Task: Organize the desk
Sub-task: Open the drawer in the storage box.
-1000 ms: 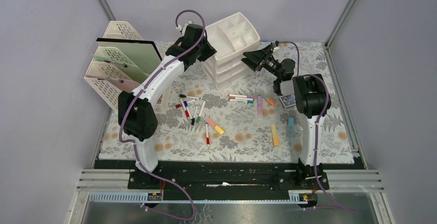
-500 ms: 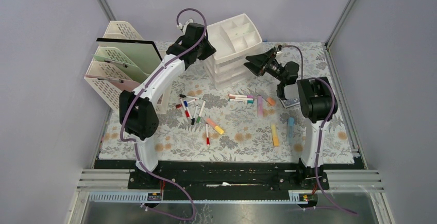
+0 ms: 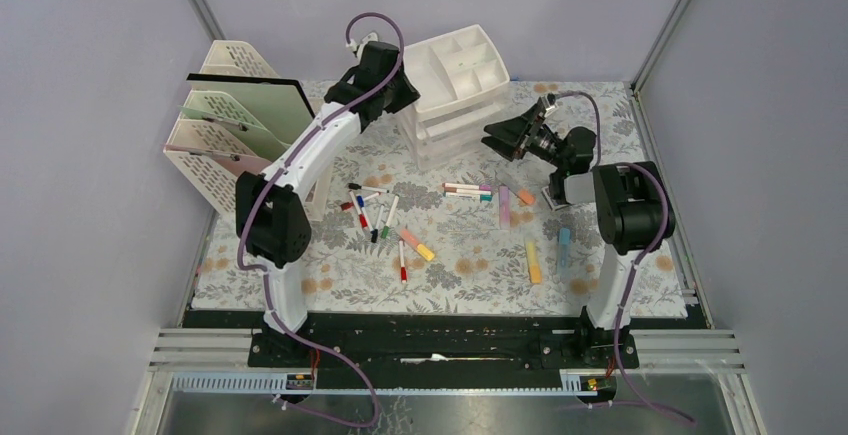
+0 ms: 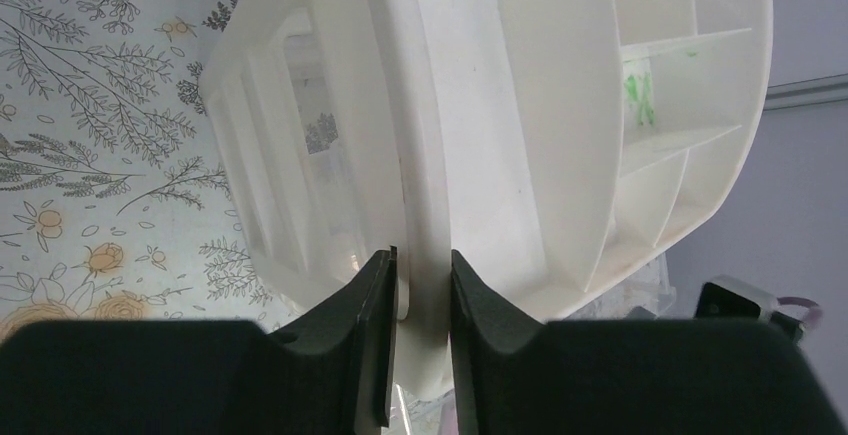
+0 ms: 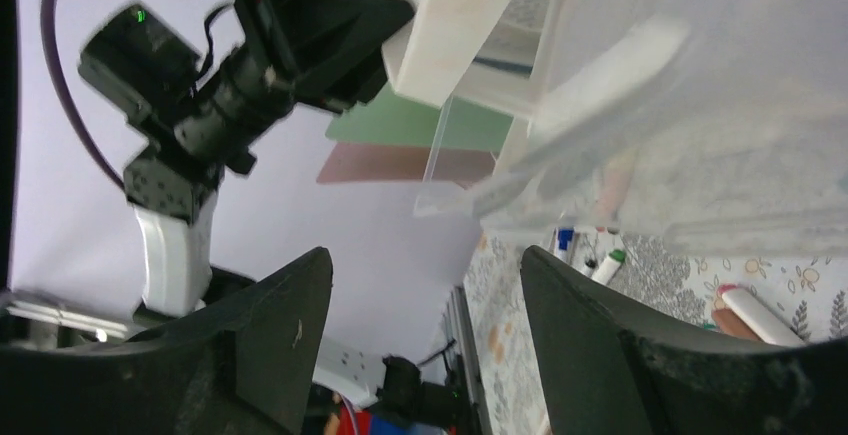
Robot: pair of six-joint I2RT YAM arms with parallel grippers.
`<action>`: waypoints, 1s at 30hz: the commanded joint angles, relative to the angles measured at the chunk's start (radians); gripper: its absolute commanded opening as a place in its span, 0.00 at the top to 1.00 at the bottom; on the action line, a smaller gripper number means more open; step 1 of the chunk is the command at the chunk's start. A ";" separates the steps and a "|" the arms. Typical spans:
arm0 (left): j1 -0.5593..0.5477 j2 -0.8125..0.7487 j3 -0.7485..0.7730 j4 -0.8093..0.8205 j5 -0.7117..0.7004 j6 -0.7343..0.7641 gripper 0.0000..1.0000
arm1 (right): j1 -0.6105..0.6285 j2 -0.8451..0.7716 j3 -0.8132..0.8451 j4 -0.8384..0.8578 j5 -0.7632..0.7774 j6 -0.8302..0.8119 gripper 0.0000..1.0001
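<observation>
Left jaws are clenched on a thin white wall of the drawer unit [image 4: 480, 105], the two black fingers [image 4: 372, 335] pressed to either side of it at the edge of the divided top tray. Right jaws stand released, wide apart, with nothing between their fingers [image 5: 270, 345]. They hang just beside the unit's clear drawers [image 5: 700, 105], and whether they touch the plastic I cannot tell

The bench [image 3: 470, 280], under a pale cloth of grey ferns and orange flowers, fills the middle of the top view between metal rails. The drawer unit stands at its far edge near the centre. A cream file rack [image 3: 210, 160] stands at the far left, holding green and pink sheets. Loose markers [image 3: 375, 213] lie scattered left of centre, and a neater bunch [image 3: 467, 191] lies just right of them. Beyond that sit a purple highlighter [image 3: 504, 205], a yellow one [image 3: 533, 262] and a blue one [image 3: 564, 247], near the right arm [image 3: 625, 210]
</observation>
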 commanded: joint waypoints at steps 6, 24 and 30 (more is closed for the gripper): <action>0.062 -0.035 -0.009 0.104 0.049 0.054 0.45 | -0.035 -0.272 -0.051 -0.490 -0.227 -0.529 0.17; 0.170 -0.620 -0.609 0.509 0.398 0.239 0.01 | -0.090 -0.556 0.361 -2.160 -0.067 -1.970 0.14; 0.233 -0.815 -0.868 0.530 0.581 0.181 0.01 | -0.190 -0.582 0.337 -2.198 -0.077 -2.002 0.14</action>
